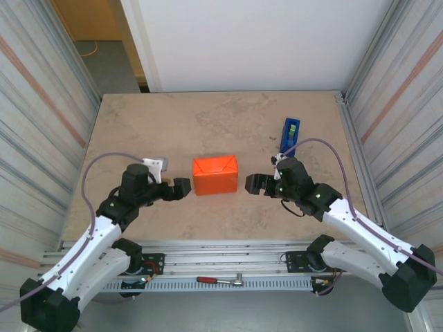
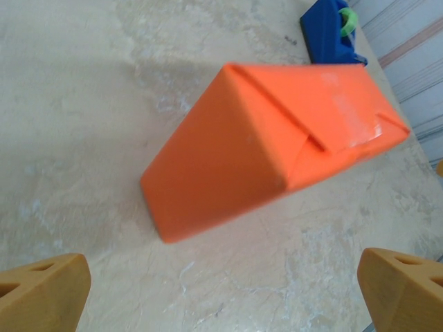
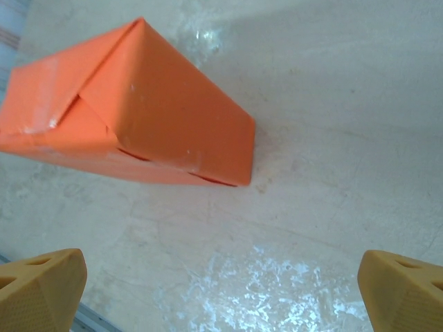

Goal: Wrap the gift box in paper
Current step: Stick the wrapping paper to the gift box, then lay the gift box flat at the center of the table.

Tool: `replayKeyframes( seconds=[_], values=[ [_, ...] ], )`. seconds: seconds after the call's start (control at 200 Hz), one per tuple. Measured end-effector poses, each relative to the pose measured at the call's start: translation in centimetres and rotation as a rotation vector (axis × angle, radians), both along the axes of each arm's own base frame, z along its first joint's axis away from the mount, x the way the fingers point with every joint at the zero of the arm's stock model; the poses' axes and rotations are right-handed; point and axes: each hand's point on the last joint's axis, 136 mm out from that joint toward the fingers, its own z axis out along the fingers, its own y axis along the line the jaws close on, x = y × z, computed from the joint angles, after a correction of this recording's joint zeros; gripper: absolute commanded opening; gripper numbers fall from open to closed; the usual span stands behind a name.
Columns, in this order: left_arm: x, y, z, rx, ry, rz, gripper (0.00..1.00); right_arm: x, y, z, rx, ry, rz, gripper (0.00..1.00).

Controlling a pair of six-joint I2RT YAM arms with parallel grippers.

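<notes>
While left tool [image 1: 181, 188] and right tool [image 1: 252, 184], both spread, flank the paper [image 1: 215, 175] | tape dispenser [image 1: 291, 133] behind right tool

The paper [image 1: 215, 175] is matt orange, smooth, with glossy clear tape [image 2: 349, 117] on its seams. The desk [image 1: 173, 124] is smooth, beige, stone-patterned, slightly shiny. The tape dispenser [image 1: 290, 135] is blue plastic; the right fingers [image 3: 43, 287] are mustard plastic, finely textured.

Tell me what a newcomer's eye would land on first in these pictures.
The bright orange paper, folded into a closed parcel, sits mid-table. The left gripper and right gripper flank it, jaws open, touching nothing. A blue tape dispenser lies farther back on the right.
</notes>
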Motion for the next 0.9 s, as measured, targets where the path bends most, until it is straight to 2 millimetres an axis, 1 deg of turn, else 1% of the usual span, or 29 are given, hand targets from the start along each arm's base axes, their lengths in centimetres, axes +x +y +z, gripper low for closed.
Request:
replayKeyframes(
  seconds=[0.16, 0.286, 0.476, 0.626, 0.686, 0.762, 0.902],
  values=[
    [-1.5, -0.3, -3.1, 0.003, 0.058, 0.004, 0.99, -0.5, 0.3, -2.7, -0.045, 0.06, 0.026, 0.99],
    [-2.1, -0.8, -4.6, 0.014, 0.078, -0.001, 0.99, -0.8, 1.3, -4.2, -0.069, 0.092, 0.058, 0.99],
    [-1.4, -2.1, -5.6, 0.028, 0.086, -0.009, 0.99, -0.5, 3.0, -5.8, -0.087, 0.111, 0.094, 0.99],
    [-0.6, -2.3, -7.0, 0.063, 0.118, 0.004, 0.99, 0.1, 3.5, -7.1, -0.107, 0.131, 0.09, 0.99],
    [-0.1, -2.4, -7.1, 0.079, 0.122, 0.009, 0.99, 0.7, 3.9, -7.1, -0.111, 0.136, 0.088, 0.99],
    [0.9, -2.8, -6.6, 0.089, 0.111, 0.013, 0.99, 1.9, 4.5, -6.8, -0.104, 0.135, 0.079, 0.99],
    [4.0, -2.9, -5.2, 0.095, 0.081, 0.038, 0.99, 5.8, 5.3, -6.2, -0.088, 0.132, 0.029, 1.0]
  ],
)
